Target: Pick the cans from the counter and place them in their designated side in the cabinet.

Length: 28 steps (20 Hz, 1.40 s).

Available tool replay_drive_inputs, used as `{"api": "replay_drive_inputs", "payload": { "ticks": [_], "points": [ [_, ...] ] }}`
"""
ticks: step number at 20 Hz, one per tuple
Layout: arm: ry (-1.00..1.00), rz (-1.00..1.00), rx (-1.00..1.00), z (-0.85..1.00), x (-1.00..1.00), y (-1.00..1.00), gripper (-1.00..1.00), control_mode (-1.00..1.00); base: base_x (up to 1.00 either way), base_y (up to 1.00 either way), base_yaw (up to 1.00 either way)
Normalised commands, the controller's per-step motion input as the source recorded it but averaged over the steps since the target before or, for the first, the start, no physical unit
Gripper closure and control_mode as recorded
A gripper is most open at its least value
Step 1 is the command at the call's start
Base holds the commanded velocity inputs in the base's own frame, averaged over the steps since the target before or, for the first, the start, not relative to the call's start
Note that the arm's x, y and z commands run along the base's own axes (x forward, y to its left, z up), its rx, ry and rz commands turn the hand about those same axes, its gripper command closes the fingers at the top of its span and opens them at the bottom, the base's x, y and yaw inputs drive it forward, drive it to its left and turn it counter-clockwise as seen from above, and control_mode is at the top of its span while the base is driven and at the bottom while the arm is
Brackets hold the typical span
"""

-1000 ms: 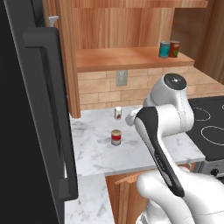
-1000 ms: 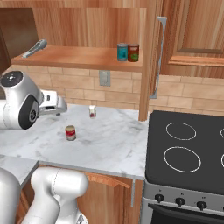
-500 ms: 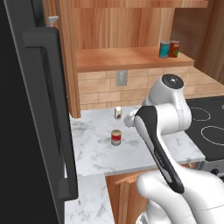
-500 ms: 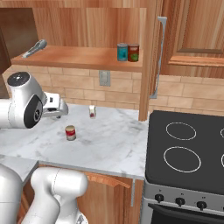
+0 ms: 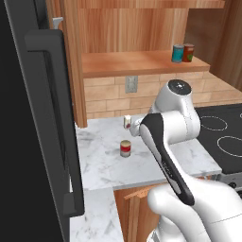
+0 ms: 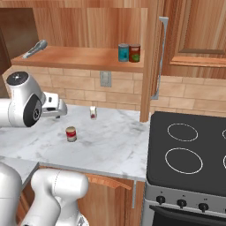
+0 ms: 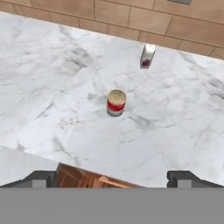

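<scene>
A red can with a tan upper band stands upright on the white marble counter, seen too in the base views. My gripper hovers above the counter's front edge, open wide and empty, looking down at this can from a distance. The hand sits left of the can in the right base view. The teal-blue can stands at the right end of the cabinet shelf, touching or nearly touching a dark red can.
A small white container with a red mark stands near the brick backsplash. The black stovetop lies to the right, and the tall black fridge to the left. A grey utensil lies at the shelf's left end.
The arm has shifted only slightly. The gripper stays open and the cans have not moved.
</scene>
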Motion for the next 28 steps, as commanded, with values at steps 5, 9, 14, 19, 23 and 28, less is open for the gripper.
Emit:
{"api": "replay_drive_inputs", "payload": {
  "ticks": [5,9,14,19,23,28],
  "points": [
    [0.04,0.0,0.02,-0.04,0.1,0.03,-1.0,-1.0,0.0,0.0,0.0],
    [0.03,0.0,0.04,-0.09,0.15,0.01,-1.0,-1.0,0.0,0.0,0.0],
    [0.02,0.0,0.03,-0.08,0.22,0.04,-1.0,-1.0,0.0,0.0,0.0],
    [0.0,-0.01,0.01,-0.11,0.22,0.01,-1.0,-1.0,0.0,0.0,0.0],
    [0.0,-0.01,0.0,-0.13,0.25,0.02,-1.0,-1.0,0.0,0.0,0.0],
    [0.0,-0.02,0.0,-0.14,0.25,0.04,-1.0,-1.0,0.0,0.0,0.0]
  ]
}}
